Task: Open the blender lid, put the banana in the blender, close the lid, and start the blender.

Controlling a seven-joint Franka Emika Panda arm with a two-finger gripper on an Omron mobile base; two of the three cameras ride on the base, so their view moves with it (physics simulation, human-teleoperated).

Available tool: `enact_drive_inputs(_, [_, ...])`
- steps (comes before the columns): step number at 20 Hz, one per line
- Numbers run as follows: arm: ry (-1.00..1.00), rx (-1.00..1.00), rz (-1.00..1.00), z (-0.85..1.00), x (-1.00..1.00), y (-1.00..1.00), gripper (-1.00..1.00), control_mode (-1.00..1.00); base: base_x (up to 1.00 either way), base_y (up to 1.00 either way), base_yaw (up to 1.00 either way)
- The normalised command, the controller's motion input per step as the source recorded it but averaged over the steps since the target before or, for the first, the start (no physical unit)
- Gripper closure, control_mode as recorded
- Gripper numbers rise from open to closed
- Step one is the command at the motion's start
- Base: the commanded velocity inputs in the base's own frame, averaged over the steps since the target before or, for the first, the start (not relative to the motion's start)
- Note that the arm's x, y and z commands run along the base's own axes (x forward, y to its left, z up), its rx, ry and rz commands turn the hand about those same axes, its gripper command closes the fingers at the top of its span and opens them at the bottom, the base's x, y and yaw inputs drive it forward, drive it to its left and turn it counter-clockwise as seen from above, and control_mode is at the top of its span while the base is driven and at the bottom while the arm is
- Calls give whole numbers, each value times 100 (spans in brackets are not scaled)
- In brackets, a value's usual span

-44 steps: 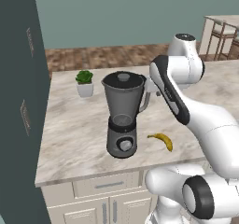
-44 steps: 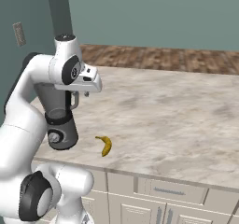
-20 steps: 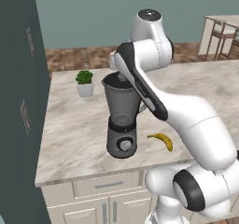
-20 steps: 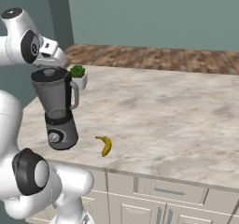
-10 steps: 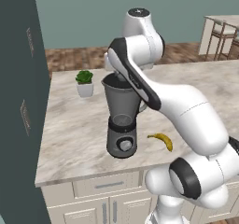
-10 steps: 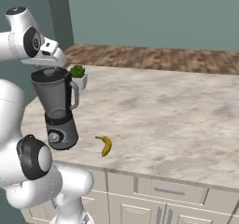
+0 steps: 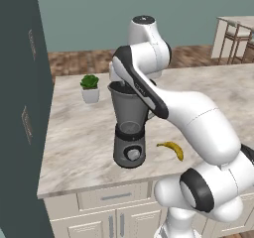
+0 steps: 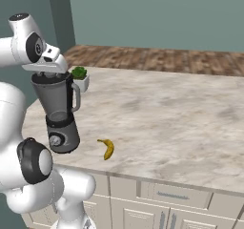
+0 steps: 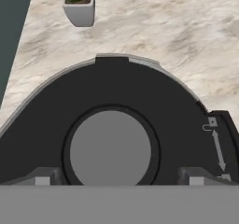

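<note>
Overhead, gripper (image 9: 116, 178) spread wide and empty, straddling the blender lid (image 9: 112, 125) knob, banana (image 8: 108, 148) near counter edge (image 8: 157, 180), blender (image 7: 130, 128) jar half hidden behind arm.

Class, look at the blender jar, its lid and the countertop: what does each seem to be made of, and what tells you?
Jar: likely smoked plastic or glass; translucent grey, its inside shows through.
Lid: probably matte plastic or rubber; dark, no shine, paler grey knob at centre.
Countertop: looks like polished marble or stone; beige with grey veining.
</note>
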Motion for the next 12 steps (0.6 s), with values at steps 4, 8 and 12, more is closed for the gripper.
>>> enact_drive_inputs(4, [2, 0, 0, -18, 15, 6, -100, -100, 0, 0, 0])
enact_drive_inputs(8, [3, 0, 0, -11, 21, 24, -100, -100, 0, 0, 0])
enact_drive_inputs(12, [3, 0, 0, -18, 15, 20, -100, -100, 0, 0, 0])
